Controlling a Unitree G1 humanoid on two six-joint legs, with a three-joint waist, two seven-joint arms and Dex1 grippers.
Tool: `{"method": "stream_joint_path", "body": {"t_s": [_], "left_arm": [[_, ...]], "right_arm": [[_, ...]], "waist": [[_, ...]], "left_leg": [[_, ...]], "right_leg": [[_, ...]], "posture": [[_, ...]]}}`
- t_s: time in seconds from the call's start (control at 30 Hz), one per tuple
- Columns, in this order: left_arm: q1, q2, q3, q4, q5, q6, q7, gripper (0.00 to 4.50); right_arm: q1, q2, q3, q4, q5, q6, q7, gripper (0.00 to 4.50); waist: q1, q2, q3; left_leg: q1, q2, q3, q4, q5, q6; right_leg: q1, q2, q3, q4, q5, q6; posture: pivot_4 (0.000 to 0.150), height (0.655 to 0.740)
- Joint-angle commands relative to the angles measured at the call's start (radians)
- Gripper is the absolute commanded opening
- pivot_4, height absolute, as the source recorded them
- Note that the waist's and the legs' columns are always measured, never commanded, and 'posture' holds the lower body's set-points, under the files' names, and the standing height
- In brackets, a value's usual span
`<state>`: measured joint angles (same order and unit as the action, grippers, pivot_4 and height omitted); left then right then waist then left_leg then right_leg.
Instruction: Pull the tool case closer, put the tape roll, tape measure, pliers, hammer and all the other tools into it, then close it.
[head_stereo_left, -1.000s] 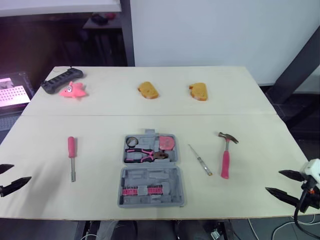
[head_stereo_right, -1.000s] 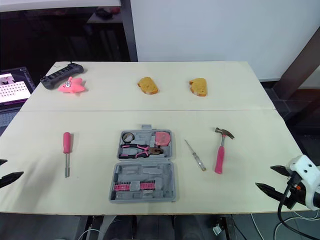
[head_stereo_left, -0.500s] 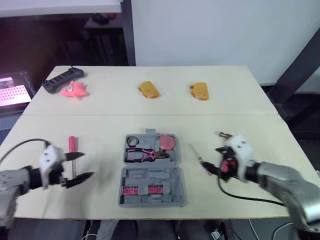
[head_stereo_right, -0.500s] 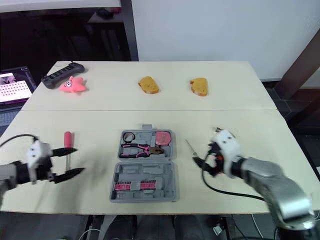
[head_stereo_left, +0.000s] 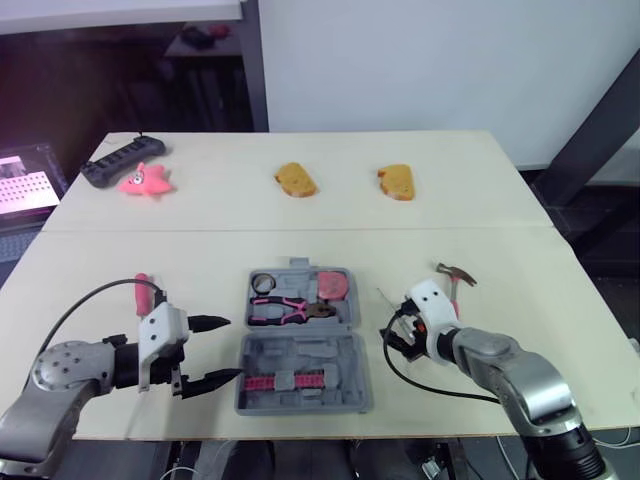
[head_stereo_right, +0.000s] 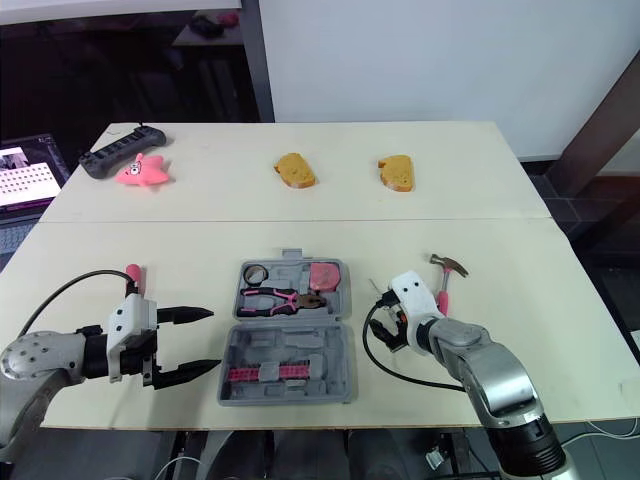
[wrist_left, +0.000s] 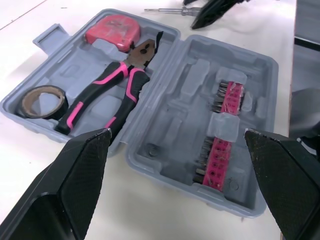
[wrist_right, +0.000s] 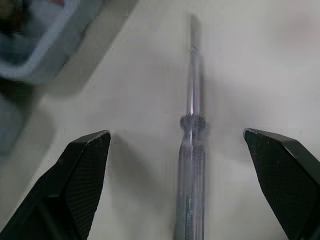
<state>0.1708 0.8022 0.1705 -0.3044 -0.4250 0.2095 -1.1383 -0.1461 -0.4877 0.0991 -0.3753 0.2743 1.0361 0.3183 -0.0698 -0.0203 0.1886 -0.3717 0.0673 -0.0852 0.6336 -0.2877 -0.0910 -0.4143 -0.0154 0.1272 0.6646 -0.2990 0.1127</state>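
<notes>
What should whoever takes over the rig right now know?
Left tool open, at the left edge of the case. Right tool open, astride the clear screwdriver right of the case.
Case open; tape roll, pliers and tape measure lie in its far half.
On the table: hammer to the right, pink screwdriver to the left.
Left to do: both screwdrivers, hammer, close the case.

pink screwdriver: shaft behind left gripper | hammer: handle behind right gripper | clear-handled screwdriver: handle end cut off
</notes>
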Motion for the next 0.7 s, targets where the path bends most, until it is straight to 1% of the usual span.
{"method": "stream_joint_path", "body": {"t_s": [0.03,0.1,0.27,0.3,0.4,0.57,0.63,0.7], "left_arm": [[-0.004,0.004,-0.002,-0.028,-0.002,-0.006,0.007,4.50],[-0.006,0.005,-0.005,-0.026,0.001,-0.007,0.009,4.50],[-0.021,0.009,-0.014,-0.016,0.008,-0.002,0.012,4.50],[-0.025,0.009,-0.017,-0.016,0.009,-0.001,0.013,4.50],[-0.028,0.009,-0.024,-0.016,0.008,0.001,0.014,4.50],[-0.024,0.012,-0.027,-0.014,0.009,-0.005,0.014,4.50],[-0.030,0.012,-0.032,-0.009,0.009,-0.006,0.011,4.50],[-0.037,0.011,-0.041,-0.002,0.012,-0.008,0.006,4.50]], "right_arm": [[-0.007,0.029,-0.005,0.045,-0.006,-0.024,0.001,3.73],[-0.008,0.038,0.001,0.050,-0.010,-0.027,0.004,2.82],[0.020,0.058,-0.001,0.005,-0.016,0.007,-0.012,0.24],[0.028,0.062,-0.005,-0.019,-0.014,0.015,-0.016,0.06],[0.059,0.077,-0.024,-0.115,-0.010,0.048,-0.039,0.06],[0.146,0.129,-0.070,-0.326,0.003,0.205,-0.106,0.06],[0.200,0.199,-0.072,-0.432,-0.009,0.288,-0.169,0.06],[0.231,0.274,-0.064,-0.473,-0.022,0.323,-0.223,0.06]], "waist": [[-0.001,0.000,0.000],[-0.002,0.000,0.000],[-0.001,0.000,0.000],[0.000,0.000,0.000],[0.001,0.000,0.000],[0.001,0.000,0.000],[0.001,0.000,0.000],[0.001,0.000,0.000]], "left_leg": [[0.000,0.000,0.000,0.000,0.000,0.000],[0.000,0.000,0.000,0.000,0.000,0.000],[0.001,0.000,0.000,-0.001,0.000,0.000],[0.001,0.000,0.000,0.000,0.000,0.000],[0.000,0.000,0.000,-0.001,0.000,0.000],[0.000,0.000,0.000,-0.001,0.000,0.000],[0.000,0.000,-0.001,-0.001,0.000,0.000],[-0.001,0.000,-0.001,-0.001,0.000,0.000]], "right_leg": [[0.000,0.000,0.000,0.000,0.000,0.000],[0.000,0.000,0.000,0.000,0.000,0.000],[0.000,0.000,0.000,0.000,0.000,0.000],[0.000,0.000,0.000,0.000,0.000,0.000],[0.000,0.000,0.000,0.000,0.000,0.000],[0.000,0.000,0.000,0.000,0.000,0.000],[-0.001,0.000,0.000,0.000,0.000,0.000],[-0.001,0.000,0.000,0.000,0.000,0.000]], "posture": [[0.150,0.7400],[0.150,0.7400],[0.150,0.7400],[0.150,0.7400],[0.150,0.7400],[0.150,0.7400],[0.150,0.7400],[0.150,0.7400]]}}
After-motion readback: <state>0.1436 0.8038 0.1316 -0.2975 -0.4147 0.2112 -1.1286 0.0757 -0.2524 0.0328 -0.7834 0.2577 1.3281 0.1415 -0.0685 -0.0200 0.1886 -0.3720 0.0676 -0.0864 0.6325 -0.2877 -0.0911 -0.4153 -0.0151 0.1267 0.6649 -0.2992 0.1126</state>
